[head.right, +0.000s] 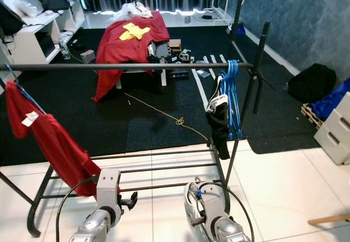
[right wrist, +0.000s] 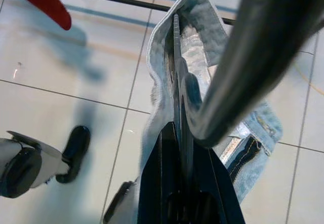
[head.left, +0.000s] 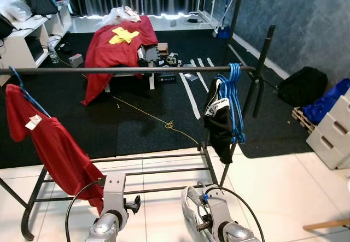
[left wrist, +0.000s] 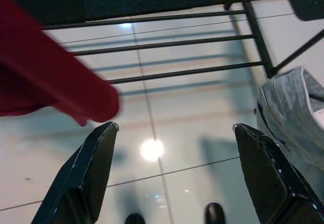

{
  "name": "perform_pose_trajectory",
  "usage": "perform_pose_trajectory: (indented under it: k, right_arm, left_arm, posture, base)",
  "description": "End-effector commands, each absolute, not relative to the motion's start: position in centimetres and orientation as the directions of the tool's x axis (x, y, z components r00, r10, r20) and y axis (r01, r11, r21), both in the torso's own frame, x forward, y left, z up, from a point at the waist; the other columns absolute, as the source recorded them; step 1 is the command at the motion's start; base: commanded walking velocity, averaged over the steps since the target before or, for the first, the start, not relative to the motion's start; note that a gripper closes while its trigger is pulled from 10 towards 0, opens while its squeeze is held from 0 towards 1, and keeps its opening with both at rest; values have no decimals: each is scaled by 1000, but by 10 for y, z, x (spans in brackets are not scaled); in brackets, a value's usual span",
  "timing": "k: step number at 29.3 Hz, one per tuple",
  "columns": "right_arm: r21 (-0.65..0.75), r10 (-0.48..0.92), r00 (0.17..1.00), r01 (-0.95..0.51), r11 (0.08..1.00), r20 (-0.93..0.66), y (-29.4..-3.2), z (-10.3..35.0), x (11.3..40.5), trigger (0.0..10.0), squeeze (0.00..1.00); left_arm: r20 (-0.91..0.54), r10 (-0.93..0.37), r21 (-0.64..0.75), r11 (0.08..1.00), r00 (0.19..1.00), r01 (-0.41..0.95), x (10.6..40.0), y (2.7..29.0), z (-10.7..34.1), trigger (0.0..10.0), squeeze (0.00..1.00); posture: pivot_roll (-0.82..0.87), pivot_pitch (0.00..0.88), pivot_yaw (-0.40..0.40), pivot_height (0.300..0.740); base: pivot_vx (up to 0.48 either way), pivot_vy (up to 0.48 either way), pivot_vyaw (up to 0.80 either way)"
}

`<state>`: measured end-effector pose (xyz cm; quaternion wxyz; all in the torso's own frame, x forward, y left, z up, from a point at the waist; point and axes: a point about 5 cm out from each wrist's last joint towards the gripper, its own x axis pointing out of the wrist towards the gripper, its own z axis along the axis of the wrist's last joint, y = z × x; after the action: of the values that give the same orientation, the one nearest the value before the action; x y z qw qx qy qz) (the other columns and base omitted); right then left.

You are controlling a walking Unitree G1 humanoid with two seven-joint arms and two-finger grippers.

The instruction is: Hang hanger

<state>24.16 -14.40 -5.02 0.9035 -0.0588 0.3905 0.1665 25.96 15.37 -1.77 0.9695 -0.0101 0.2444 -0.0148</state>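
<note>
**A:** Starting from your left, what are you reading off the rack?

**B:** A red shirt point(head.left: 52, 143) is hanging on a blue hanger at the left end of the rail point(head.left: 126, 69), sagging down toward the lower bars. The left gripper point(left wrist: 174, 171) is sitting low over the white tiles just beside that red hem, its fingers point(left wrist: 93, 166) standing wide apart and holding nothing.

**A:** And the thing you're meant to hang?

**B:** It's riding in the right gripper point(right wrist: 177, 133), low in front of the rack's base. The fingers are pressed together on a hanger point(right wrist: 223, 77) carrying a pale denim garment point(head.left: 192, 206) (jeans or a jacket, I can't tell which). The curved grey part running up past the fingers looks like the hanger's hook or neck.

**A:** How is it going to behave when you lift it?

**B:** I'm judging the hanger itself stiff and light, but the denim is soft and fairly heavy, so it's likely going to swing and drag the load downward. You're gripping near the neck, which seems the right place; it's leaving the hook free to go over the rail.

**A:** Anything further right?

**B:** A bunch of blue hangers point(head.left: 234, 97) with a black garment point(head.left: 219, 119) is crowding the rail's right end, so the open stretch in the middle is looking like your best spot.
</note>
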Motion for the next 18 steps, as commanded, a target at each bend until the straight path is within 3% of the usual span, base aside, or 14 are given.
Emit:
perform_pose_trajectory:
  k: [1, 4, 6, 7, 9, 13, 18]
  right_arm:
    - [36, 272, 648, -353, 935, -711, -136, -49, 243, 10000, 0]
    - [22, 253, 667, -334, 942, -701, -138, -48, 245, 10000, 0]
    - [-41, 153, 768, -228, 973, -621, -150, -35, 259, 10000, 0]
    - [-41, 153, 768, -228, 973, -621, -150, -35, 259, 10000, 0]
    - [-84, 22, 854, -76, 994, -520, -167, -20, 273, 10000, 0]
    - [-92, -112, 913, 82, 992, -393, -188, 0, 287, 10000, 0]
    - [0, -57, 971, 59, 998, -233, -189, 30, 306, 10000, 0]
  left_arm:
    - [-488, -23, 2, 1000, 873, 28, 257, 159, -21, 10000, 0]
    - [-475, -39, 4, 999, 879, 47, 258, 158, -19, 10000, 0]
    - [-440, -54, 28, 997, 897, 74, 260, 157, -14, 10000, 0]
    - [-440, -54, 28, 997, 897, 74, 260, 157, -14, 10000, 0]
    - [-411, -90, 39, 993, 907, 116, 261, 152, -10, 10000, 0]
    - [-359, -172, 28, 980, 917, 195, 261, 141, -3, 10000, 0]
    - [-252, -276, 20, 957, 928, 290, 266, 131, 17, 10000, 0]
  posture:
    - [70, 0, -44, 740]
    - [67, 0, -39, 740]
    - [66, 0, -31, 740]
    - [66, 0, -31, 740]
    - [68, 0, -26, 740]
    - [66, 0, -22, 740]
    - [70, 2, -18, 740]
  base:
    - [0, 0, 0]
    - [0, 0, 0]
    - [0, 0, 0]
    - [0, 0, 0]
    - [0, 0, 0]
    - [0, 0, 0]
    - [0, 0, 0]
